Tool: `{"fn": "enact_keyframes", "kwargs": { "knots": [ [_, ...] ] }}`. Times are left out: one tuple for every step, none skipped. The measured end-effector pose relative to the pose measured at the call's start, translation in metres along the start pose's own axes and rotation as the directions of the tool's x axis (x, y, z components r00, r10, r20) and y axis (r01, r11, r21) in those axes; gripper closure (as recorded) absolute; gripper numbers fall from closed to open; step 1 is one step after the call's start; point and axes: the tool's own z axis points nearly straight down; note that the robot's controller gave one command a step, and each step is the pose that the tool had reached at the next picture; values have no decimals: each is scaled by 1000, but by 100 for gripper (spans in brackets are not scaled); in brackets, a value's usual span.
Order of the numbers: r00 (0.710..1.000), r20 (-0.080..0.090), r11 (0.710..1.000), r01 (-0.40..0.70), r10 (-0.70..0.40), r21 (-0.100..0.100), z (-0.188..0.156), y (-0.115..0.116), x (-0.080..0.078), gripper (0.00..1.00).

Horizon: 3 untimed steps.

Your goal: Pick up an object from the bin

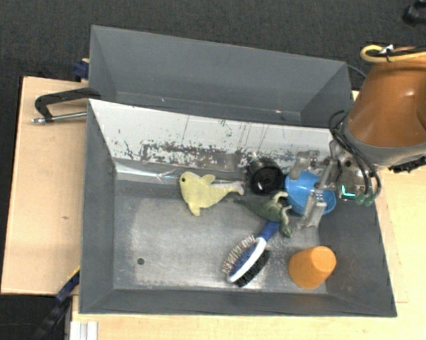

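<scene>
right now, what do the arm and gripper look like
The arm's wrist wears a big, rounded, glossy orange cover, with a pale cable looped over its top. Below the cover, dark cables curl round the wrist. The gripper is bare silver-grey metal with blocky parts, and a small teal light glows beside it.

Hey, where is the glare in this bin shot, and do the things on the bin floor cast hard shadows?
Camera view: a bright band of glare runs along the bin's scratched back wall, strongest at its left. The grey floor is softly and evenly lit. The orange cup and the brush throw only faint shadows close beneath them, as does the gripper.
</scene>
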Motion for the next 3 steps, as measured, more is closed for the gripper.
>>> {"fn": "enact_keyframes", "kwargs": {
  "knots": [
    [1000, -12, 1000, 25, -25, -1, 130, 0, -27, 0],
    [1000, 0, 1000, 28, -28, -6, 124, 3, -31, 100],
    [999, 22, 1000, 26, -27, 5, -103, -35, 28, 100]
  ]
}}
